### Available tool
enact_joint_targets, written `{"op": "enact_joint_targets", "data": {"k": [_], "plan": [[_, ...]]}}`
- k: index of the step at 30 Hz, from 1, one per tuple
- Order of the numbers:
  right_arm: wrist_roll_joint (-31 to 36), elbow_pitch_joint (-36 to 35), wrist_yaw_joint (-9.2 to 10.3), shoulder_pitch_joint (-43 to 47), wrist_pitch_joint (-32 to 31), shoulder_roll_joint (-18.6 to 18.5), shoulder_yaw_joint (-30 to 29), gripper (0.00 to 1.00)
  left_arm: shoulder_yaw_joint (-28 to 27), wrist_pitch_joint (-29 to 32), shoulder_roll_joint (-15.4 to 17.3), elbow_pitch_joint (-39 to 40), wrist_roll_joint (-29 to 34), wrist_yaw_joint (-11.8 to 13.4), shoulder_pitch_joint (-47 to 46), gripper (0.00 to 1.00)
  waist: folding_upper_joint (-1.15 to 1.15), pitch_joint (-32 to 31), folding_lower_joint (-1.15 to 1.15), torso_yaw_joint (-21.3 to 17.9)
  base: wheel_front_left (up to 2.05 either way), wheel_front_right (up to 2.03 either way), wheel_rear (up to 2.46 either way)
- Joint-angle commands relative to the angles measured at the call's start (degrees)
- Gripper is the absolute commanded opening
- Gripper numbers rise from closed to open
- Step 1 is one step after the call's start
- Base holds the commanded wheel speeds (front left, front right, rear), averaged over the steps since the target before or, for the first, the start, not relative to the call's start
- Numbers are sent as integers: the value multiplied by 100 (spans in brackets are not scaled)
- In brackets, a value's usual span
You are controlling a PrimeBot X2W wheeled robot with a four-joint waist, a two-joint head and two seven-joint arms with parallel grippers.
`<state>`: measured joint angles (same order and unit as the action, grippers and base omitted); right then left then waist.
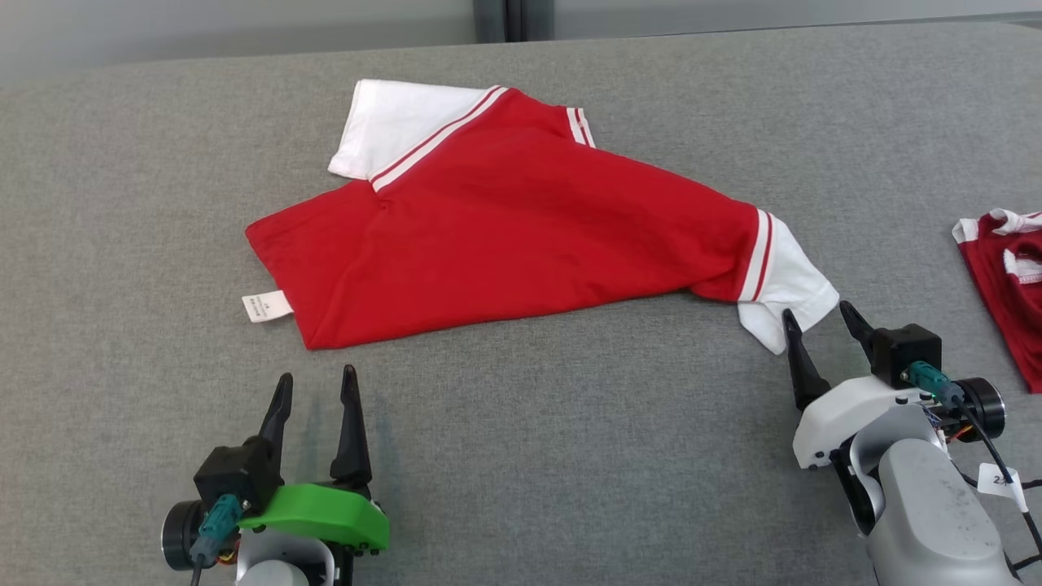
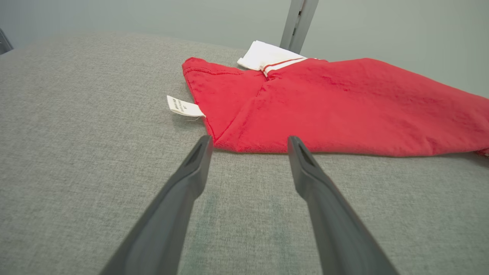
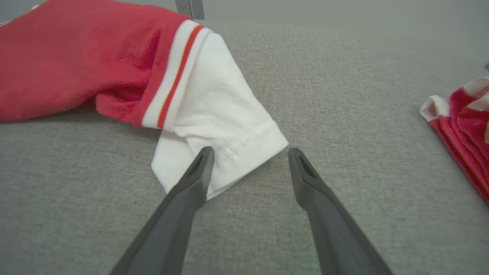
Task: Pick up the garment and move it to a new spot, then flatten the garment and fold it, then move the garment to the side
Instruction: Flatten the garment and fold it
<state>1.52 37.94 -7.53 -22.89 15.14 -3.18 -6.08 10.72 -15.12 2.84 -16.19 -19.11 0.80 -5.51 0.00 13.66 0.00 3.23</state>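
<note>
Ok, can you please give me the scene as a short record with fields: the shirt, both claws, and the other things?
table: grey fabric top
shirt: red, lying skewed, not neatly folded
white sleeve: points toward the right claw
label: white, sticks out at the shirt's left edge
left claw: open, empty, just short of the shirt's near edge
right claw: open, empty, one finger at the sleeve's edge
second garment: red and white, far right
</note>
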Motion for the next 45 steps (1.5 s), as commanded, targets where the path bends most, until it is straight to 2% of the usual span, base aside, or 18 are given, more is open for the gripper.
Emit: {"op": "enact_joint_targets", "data": {"k": [1,2,3,5,7,9,14,18,22,26,30,34,39,43,45], "plan": [[-36,100,9,-91,0,-15,-15,100,-14,-1,16,1,-33,28,-97,100,0,159,0,155,0,0,0],[-74,206,10,-129,-1,-14,-39,100,-19,-1,16,6,-34,33,-120,100,0,175,0,167,0,0,0],[-101,296,10,-159,-1,-13,-41,76,-24,-1,16,7,-34,34,-133,100,0,183,0,176,0,0,0],[-198,522,9,-227,-9,-2,-15,0,-35,-1,16,1,-29,35,-159,100,0,189,0,194,0,0,0],[-283,612,10,-285,-10,8,37,0,-46,-1,16,5,-18,40,-183,100,0,184,0,206,0,0,0],[-360,407,10,-362,-6,-4,54,0,-62,-1,16,0,-17,39,-184,100,0,159,0,205,0,0,0],[-655,-648,9,-503,1,12,526,0,-101,-1,15,-47,-18,42,-101,100,0,2,0,172,0,0,0],[-1064,-1702,9,-786,0,2,1542,0,-101,-1,15,-93,-43,45,4,100,0,-214,0,148,0,0,0],[-1477,-2305,9,-1509,0,-52,2842,0,-60,-1,16,-136,-115,72,83,100,0,-472,0,220,0,0,0],[-1868,-2348,9,-2534,-1,-30,3924,0,85,-1,16,-193,-185,90,159,100,0,-642,0,417,0,0,0],[-2096,-2090,9,-3600,0,8,4501,0,270,-1,18,-266,-216,84,208,100,0,-752,0,736,0,0,0],[-2247,-1742,9,-4578,0,15,4404,0,490,-1,17,-363,-295,83,270,100,0,-826,0,1119,0,0,0],[-1778,-825,9,-5483,-1,16,3990,0,621,-1,16,-358,-399,151,251,100,0,-765,0,1426,0,0,0],[-1155,-38,10,-5430,-1,-23,3449,0,539,-1,15,-279,-441,202,247,100,0,-622,0,1409,0,0,0],[-905,179,10,-5243,-1,-175,3124,0,479,-1,16,-243,-427,223,230,100,0,-541,0,1328,0,0,0]]}}
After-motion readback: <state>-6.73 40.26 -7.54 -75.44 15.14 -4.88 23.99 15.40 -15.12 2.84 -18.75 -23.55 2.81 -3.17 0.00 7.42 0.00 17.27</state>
